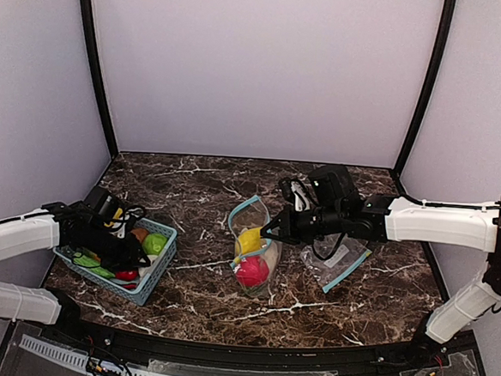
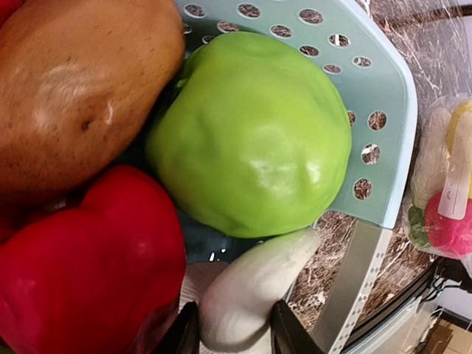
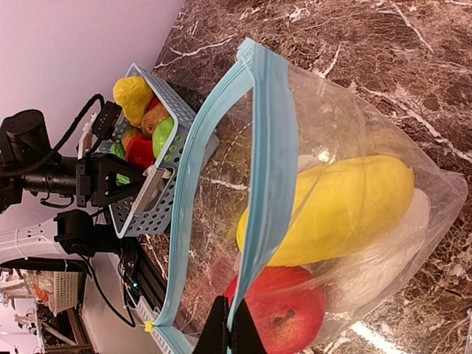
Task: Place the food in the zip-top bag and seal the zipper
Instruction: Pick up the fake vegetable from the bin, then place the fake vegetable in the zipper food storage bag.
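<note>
**several pieces left in the basket, the white one between my left fingers**

starting at the left: my left gripper (image 2: pixel 234 335) is down inside the teal basket (image 2: pixel 372 88), its jaws drawn narrow around the cream-white vegetable (image 2: pixel 254 284), one finger on each flank. they look to be in contact, though the wrist view crops the fingers too low for me to say how firmly. packed around it are a red pepper (image 2: pixel 88 273), a brown potato (image 2: pixel 74 88) and a green fruit (image 2: pixel 251 133).

i judge these toys light, stiff and slick. the white one tapers, so i'd want the hold on its thick middle, not the narrowing end, where it could squirt out. the basket wall stands just beside the grip and the piece must rise over that rim.

between basket and bag the marble table (image 1: pixel 208 185) is bare, so there's good room to carry across.

the zip-top bag (image 1: pixel 255 240) lies mid-table, already holding a yellow piece (image 3: pixel 332 206) and a red apple (image 3: pixel 280 310). its film is soft and floppy. my right gripper (image 3: pixel 230 332) is pinched tight on the blue zipper strip (image 3: pixel 273 147), propping the mouth toward the basket.

further right, a second flat bag (image 1: pixel 340 263) lies under the right arm.
</note>
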You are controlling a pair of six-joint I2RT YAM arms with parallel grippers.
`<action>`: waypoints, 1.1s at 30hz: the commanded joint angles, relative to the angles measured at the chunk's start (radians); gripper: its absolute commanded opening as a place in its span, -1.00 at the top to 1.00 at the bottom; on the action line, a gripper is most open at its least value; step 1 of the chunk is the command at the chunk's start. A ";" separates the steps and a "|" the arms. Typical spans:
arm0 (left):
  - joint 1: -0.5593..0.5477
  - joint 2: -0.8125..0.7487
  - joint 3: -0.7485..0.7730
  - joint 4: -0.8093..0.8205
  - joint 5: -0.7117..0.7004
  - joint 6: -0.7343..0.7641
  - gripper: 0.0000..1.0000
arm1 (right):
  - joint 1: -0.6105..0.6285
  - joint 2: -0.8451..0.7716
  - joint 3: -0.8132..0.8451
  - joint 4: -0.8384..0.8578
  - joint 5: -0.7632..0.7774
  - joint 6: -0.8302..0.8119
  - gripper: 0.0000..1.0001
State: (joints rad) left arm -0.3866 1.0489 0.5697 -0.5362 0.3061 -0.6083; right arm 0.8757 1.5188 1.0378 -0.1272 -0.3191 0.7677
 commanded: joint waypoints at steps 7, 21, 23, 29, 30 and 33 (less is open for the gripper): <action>-0.003 -0.105 0.009 -0.059 -0.060 0.004 0.82 | -0.006 -0.002 0.016 0.038 -0.026 -0.003 1.00; -0.016 -0.229 0.248 -0.163 -0.032 0.064 0.95 | -0.005 -0.015 0.018 0.037 -0.037 -0.055 1.00; -0.040 -0.190 0.312 -0.160 -0.024 0.057 0.95 | -0.004 -0.019 0.019 0.034 -0.035 -0.068 1.00; -0.254 0.006 0.512 -0.085 -0.037 0.018 0.95 | -0.003 -0.016 0.033 0.023 -0.034 -0.095 1.00; -0.301 0.034 0.561 -0.083 -0.041 0.018 0.95 | -0.002 -0.016 0.034 0.022 -0.034 -0.098 1.00; -0.381 0.170 0.656 -0.079 -0.053 0.024 0.95 | 0.002 -0.014 0.040 0.021 -0.035 -0.110 1.00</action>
State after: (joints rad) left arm -0.6807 1.0920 1.1271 -0.6277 0.2653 -0.5861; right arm 0.8761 1.5188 1.0412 -0.1238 -0.3443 0.6910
